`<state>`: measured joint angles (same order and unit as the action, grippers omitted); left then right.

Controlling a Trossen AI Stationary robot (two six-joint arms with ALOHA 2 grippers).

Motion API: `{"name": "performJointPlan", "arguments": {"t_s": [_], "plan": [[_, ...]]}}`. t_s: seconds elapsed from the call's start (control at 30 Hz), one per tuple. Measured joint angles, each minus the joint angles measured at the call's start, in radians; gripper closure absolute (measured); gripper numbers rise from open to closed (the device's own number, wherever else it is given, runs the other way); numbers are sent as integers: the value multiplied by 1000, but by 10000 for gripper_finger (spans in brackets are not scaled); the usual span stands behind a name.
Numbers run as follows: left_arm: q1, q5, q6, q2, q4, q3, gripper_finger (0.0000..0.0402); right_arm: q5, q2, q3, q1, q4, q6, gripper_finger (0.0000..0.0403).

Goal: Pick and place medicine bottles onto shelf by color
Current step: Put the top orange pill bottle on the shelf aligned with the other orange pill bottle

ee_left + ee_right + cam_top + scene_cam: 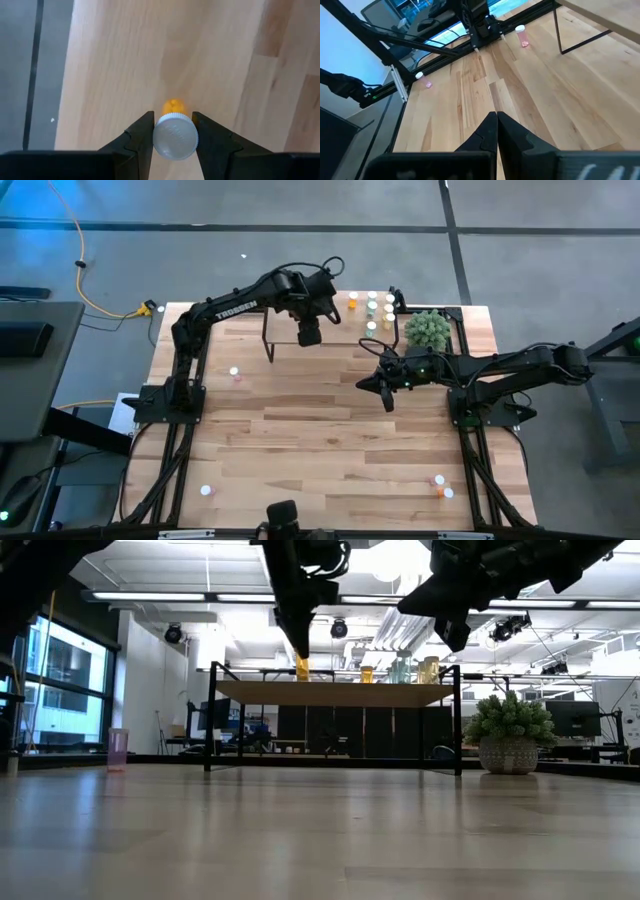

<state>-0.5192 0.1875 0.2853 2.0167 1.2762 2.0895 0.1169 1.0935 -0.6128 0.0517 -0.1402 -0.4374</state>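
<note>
My left gripper (pixel 172 122) is over the left part of the shelf (pixel 345 340), shut on an orange medicine bottle (pixel 302 668) with a white cap. The bottle sits right at the light wood shelf top (pixel 335 692). Several more bottles (pixel 372 306) stand upright on the shelf's far right part. A pink bottle (pixel 237 373) stands on the table left of the shelf. My right gripper (pixel 386 392) hangs shut and holding nothing above the table, in front of the shelf's right end. My left gripper pinches the sides of the bottle's white cap (pixel 175 142) between its two fingers. The fingers (pixel 298 640) come from above, pointing steeply down. The bottle hangs upright below them, orange body (pixel 173 106) downward. Whether its bottom touches the shelf top, I cannot tell.
A round green plant (pixel 428 330) in a pot stands by the shelf's right end. Loose bottles stand near the table's front edge, one at the left (pixel 207 490) and a few at the right (pixel 441 486). Bare wood lies across the table's middle.
</note>
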Motion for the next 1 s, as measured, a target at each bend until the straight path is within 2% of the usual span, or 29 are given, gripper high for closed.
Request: {"name": "performJointPlan", "arguments": {"t_s": [0.23, 0.63, 1.0], "plan": [[1, -43, 48, 0, -1, 0, 278, -1, 0, 0, 0, 0, 0, 403], [8, -46, 59, 0, -8, 0, 242, 0, 0, 0, 0, 0, -8, 403], [9, -49, 56, -14, -32, 0, 184, 0, 0, 0, 0, 0, -8, 403]]}}
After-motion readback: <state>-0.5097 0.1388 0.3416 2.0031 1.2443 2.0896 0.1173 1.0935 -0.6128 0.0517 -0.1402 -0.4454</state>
